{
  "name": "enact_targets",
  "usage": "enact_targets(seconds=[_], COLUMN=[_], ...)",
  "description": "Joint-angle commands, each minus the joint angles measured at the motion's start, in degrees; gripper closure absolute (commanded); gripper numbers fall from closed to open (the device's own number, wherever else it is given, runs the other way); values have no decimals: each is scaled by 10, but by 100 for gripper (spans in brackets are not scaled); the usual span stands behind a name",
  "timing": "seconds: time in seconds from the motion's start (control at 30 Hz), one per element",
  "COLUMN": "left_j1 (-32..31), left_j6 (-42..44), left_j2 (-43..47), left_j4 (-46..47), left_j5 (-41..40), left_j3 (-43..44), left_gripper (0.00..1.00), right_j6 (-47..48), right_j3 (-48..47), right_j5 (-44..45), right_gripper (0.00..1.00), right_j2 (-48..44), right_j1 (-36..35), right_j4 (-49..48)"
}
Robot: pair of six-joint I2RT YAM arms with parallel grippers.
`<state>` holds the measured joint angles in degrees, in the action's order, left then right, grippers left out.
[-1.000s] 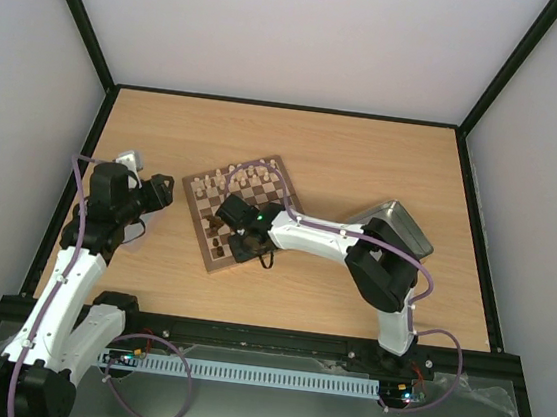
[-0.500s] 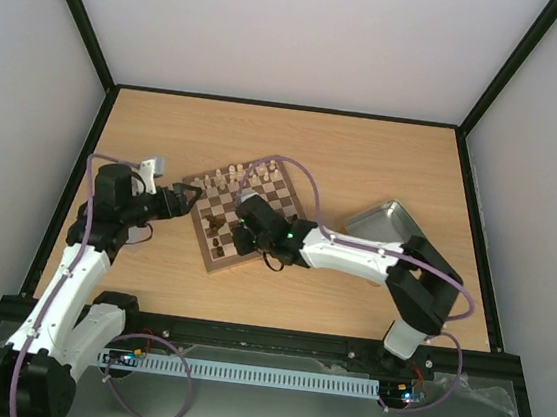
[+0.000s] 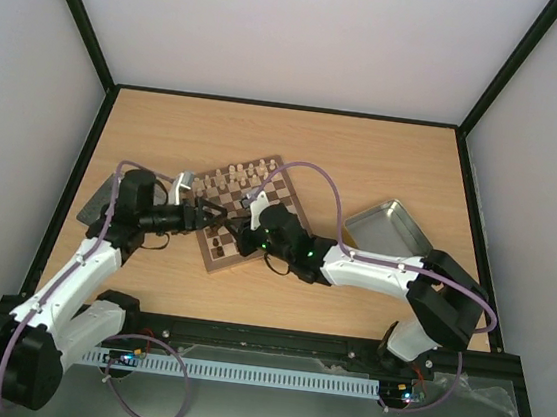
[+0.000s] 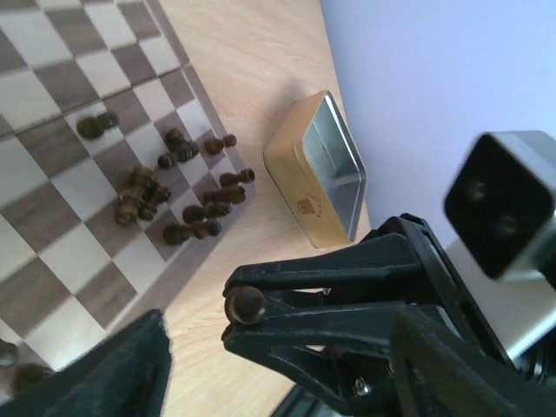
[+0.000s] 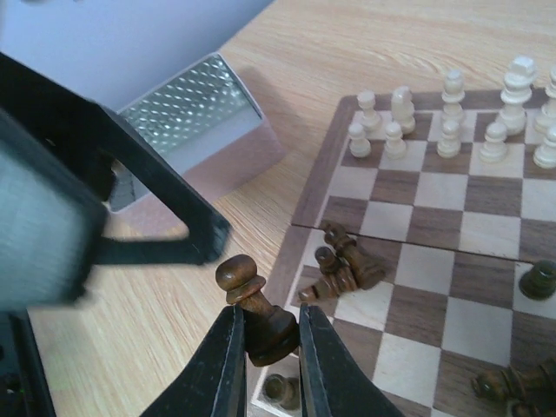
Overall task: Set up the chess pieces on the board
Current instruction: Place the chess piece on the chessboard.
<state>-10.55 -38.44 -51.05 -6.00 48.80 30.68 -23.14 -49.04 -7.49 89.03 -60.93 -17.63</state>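
Chess pieces (image 3: 247, 177): cream row upright along the board's (image 3: 282, 191) 12 o'clock edge, dark ones (image 5: 343, 265) toppled toward 7. My right claw (image 5: 268, 326) clamps a dark pawn (image 5: 259, 320); my left claw (image 3: 208, 213) gapes. Wooden table (image 3: 365, 158), pale walls (image 3: 299, 30), tray (image 3: 387, 226) at 3 o'clock.

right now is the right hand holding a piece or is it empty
Holding one. In the right wrist view the right hand is shut on a tilted dark brown piece, whose head pokes out above the fingers.
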Motion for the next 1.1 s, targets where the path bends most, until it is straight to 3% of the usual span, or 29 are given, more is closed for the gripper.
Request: enact_targets(seconds=[0.0, 0.1, 0.47, 0.7, 0.77, 0.87, 1.07], left_j1=[-22, -23, -23, -24, -23, -30, -107], left_j6=[-39, -52, -68, -62, -57, -33, 42], left_j2=[-24, -42, -61, -49, -44, -20, 18], left_j4=[20, 29, 55, 50, 47, 23, -47], left_j5=[-7, -15, -13, -8, -20, -92, -323], left_j3=[-8, -7, -9, -13, -13, -1, 27], left_gripper=[35, 49, 81, 94, 94, 95, 93], right_j6=[-2, -1, 6, -1, -3, -7, -33], right_j3=[12, 16, 19, 16, 13, 16, 51], right_j5=[-11, -14, -16, -4, -1, 15, 115], right_gripper=[91, 91, 92, 90, 80, 65, 56], right_j2=[-21, -21, -16, -15, -16, -27, -88], right_j1=[1, 1, 0, 1, 0, 1, 0], right_j4=[-73, -82, -78, -71, -62, -44, -27])
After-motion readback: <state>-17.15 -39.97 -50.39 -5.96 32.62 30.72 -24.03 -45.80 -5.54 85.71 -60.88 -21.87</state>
